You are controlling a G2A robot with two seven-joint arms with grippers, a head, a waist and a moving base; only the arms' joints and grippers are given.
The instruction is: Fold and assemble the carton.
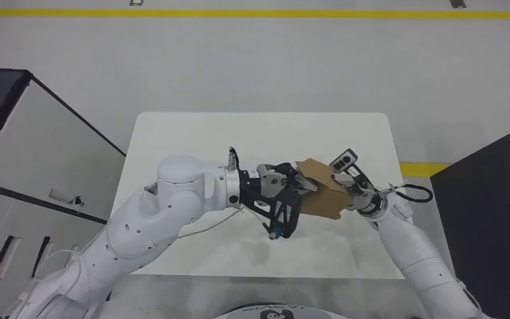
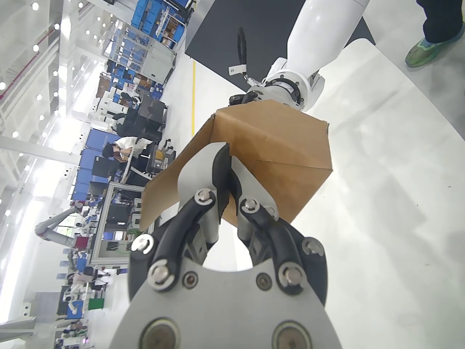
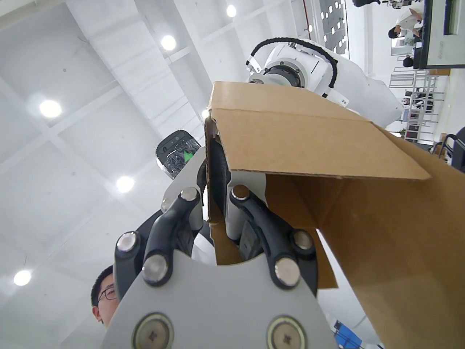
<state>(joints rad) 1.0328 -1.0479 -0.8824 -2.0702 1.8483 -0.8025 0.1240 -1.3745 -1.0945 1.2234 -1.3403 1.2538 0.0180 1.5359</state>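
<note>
A brown cardboard carton [image 1: 323, 191] is held up above the white table [image 1: 183, 135], between the two arms. My left gripper [image 1: 296, 185] is shut on one of its panels; in the left wrist view the left gripper [image 2: 226, 154] pinches a cardboard edge of the carton [image 2: 279, 147]. My right gripper [image 1: 344, 185] grips the opposite side. In the right wrist view the right gripper [image 3: 214, 147] is shut on a wall of the carton [image 3: 308, 147], with a flap folded over beside it and the inside open.
The white table has free surface all around the carton. A black panel [image 1: 474, 215] stands at the table's right side and a dark frame [image 1: 32, 127] at its left. A yellow floor line [image 1: 255, 13] runs beyond.
</note>
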